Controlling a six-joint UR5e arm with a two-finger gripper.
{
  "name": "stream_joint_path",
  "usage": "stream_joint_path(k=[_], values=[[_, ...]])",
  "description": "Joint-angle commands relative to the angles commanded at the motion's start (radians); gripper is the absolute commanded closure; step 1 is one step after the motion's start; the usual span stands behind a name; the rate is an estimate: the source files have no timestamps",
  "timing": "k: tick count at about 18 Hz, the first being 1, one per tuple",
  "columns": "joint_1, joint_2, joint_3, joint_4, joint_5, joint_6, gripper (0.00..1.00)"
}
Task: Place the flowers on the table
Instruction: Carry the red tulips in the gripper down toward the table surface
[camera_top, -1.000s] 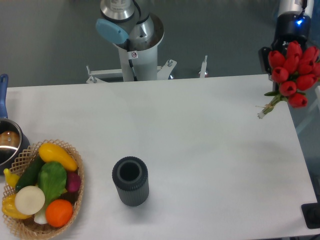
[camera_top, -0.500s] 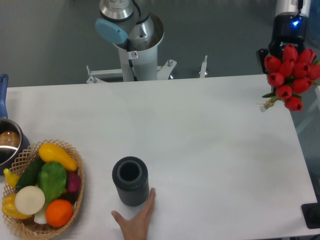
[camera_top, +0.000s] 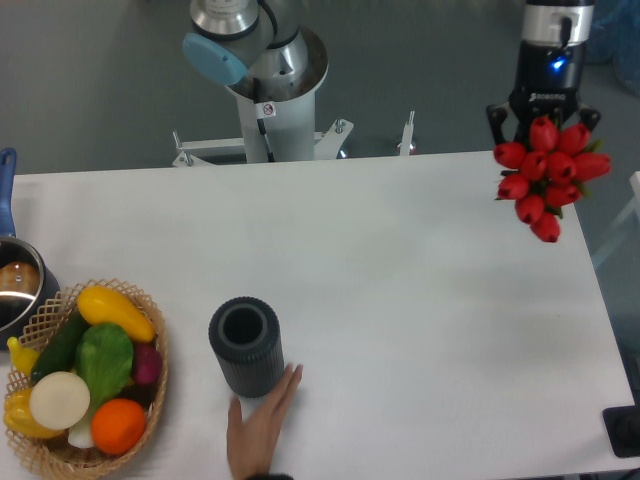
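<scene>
The flowers, a bunch of red tulips, hang in the air over the far right corner of the white table. Only the red heads and some green leaves show; the green stems are hidden behind them. My gripper is right above the bunch, pointing down, and is shut on the flowers. Its dark fingers show on both sides of the top tulips. The flowers do not touch the table.
A dark ribbed cylinder stands upright at the front middle, with a person's hand touching its base from the front edge. A wicker basket of vegetables sits front left, a pot at the left edge. The arm's base is behind the table.
My gripper has moved left with the flowers, and the stems no longer show. A hand came in from the front edge and pushed the dark cylinder a little to the left.
</scene>
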Motion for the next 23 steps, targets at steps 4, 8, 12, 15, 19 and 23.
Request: stream_joint_path(k=[4, 8, 12, 15, 19, 23], values=[[-0.058, -0.044, -0.003, -0.024, 0.116, 0.000, 0.63], [-0.160, -0.129, 0.000, -0.049, 0.297, -0.003, 0.63], [-0.201, -0.218, 0.023, -0.043, 0.324, -0.021, 0.63], [-0.226, -0.293, 0.049, -0.040, 0.336, -0.035, 0.63], [-0.252, -0.362, 0.075, -0.038, 0.359, -0.037, 0.63], [-0.255, -0.373, 0.077, -0.038, 0.348, -0.037, 0.62]])
